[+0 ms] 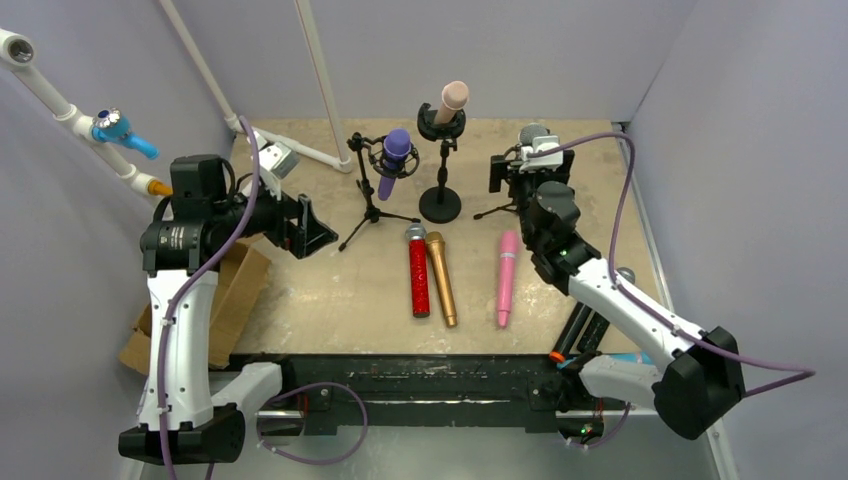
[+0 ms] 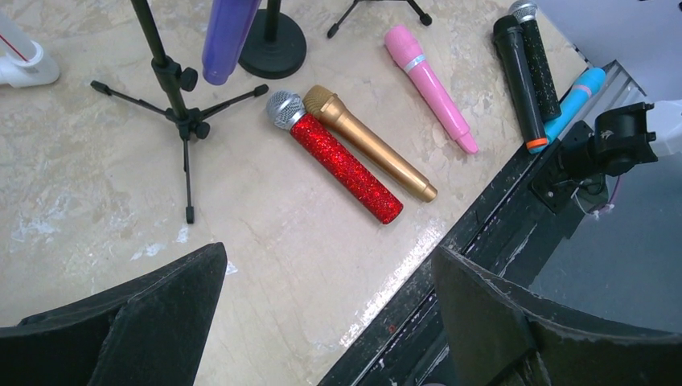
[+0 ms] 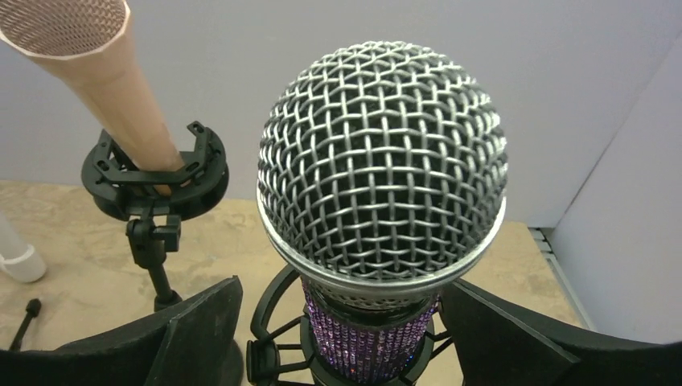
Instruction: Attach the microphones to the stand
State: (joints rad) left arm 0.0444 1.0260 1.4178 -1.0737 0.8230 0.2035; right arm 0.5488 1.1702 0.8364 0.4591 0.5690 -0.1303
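A glittery purple microphone [image 3: 382, 161] with a silver mesh head stands upright in the shock-mount clip [image 3: 277, 338] of the right stand [image 1: 505, 208]. My right gripper [image 3: 342, 281] straddles its body, open, with a gap on the left side. The peach microphone [image 1: 452, 98] sits in the round-base stand [image 1: 440, 203], and the plain purple one [image 1: 395, 158] in the tripod stand [image 1: 372, 205]. Red glitter [image 1: 419, 280], gold [image 1: 442, 278] and pink [image 1: 507, 278] microphones lie on the table. Black [image 2: 519, 80] and blue [image 2: 575, 100] ones lie by the rail. My left gripper [image 2: 330, 249] hangs open and empty at the left.
A cardboard box [image 1: 235, 290] lies under the left arm. White pipes [image 1: 60, 100] run along the back left. A black rail [image 1: 400, 385] borders the near table edge. Grey walls enclose the back and sides.
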